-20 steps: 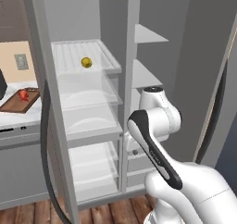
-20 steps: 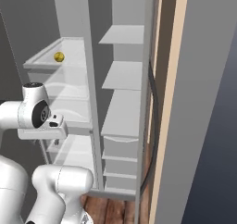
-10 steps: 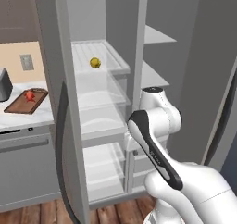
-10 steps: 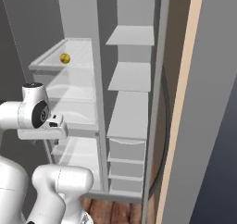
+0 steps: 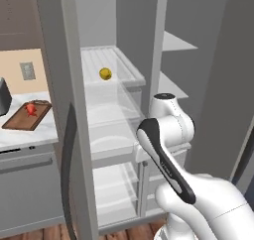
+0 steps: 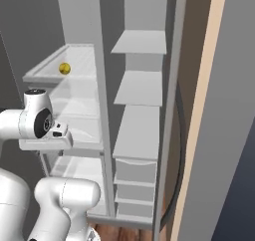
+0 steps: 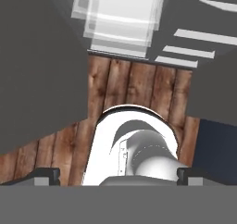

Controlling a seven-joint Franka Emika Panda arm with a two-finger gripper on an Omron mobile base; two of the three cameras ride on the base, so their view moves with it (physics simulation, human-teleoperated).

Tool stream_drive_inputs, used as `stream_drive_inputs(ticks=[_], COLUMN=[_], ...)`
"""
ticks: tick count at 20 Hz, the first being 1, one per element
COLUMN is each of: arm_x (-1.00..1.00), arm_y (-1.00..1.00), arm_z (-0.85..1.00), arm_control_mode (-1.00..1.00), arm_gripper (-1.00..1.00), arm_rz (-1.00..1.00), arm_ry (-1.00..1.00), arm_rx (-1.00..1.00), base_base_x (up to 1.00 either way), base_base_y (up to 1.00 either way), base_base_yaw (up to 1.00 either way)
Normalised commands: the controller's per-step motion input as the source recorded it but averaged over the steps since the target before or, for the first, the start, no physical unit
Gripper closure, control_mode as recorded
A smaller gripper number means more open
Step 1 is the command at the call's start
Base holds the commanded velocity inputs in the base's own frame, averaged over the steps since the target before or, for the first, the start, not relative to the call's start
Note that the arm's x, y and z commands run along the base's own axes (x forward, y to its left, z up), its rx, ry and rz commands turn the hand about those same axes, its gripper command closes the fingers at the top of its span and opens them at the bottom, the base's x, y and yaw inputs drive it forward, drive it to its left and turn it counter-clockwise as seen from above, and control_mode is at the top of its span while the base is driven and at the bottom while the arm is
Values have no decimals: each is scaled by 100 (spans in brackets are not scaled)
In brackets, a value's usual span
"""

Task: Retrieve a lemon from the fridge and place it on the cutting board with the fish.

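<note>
I see the fridge standing open ahead of my arm, with the lemon on the upper shelf of its left compartment, toward the front. More shelves and drawers fill the right compartment. Left of the fridge, past its open door, the counter carries the cutting board, and the fish lies on it. Looking down from the hand, I see the wooden floor.

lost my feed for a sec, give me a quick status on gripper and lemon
Gripper open, empty, pointing at the floor. Lemon on upper fridge shelf, doors open. Fish on cutting board. Nothing blocking the lemon.
</note>
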Motion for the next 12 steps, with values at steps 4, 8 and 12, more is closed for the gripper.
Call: stream_drive_inputs(ticks=[4, 8, 12], arm_x=[0, 0, 0], arm_y=[0, 0, 0], arm_z=[0, 0, 0], arm_control_mode=[100, 100, 100], arm_gripper=[-100, -100, -100], arm_rz=[0, 0, 0], arm_ry=[0, 0, 0], arm_rx=[0, 0, 0], base_base_x=[43, 29, 32], base_base_y=[19, 33, 12], base_base_yaw=[0, 0, 0])
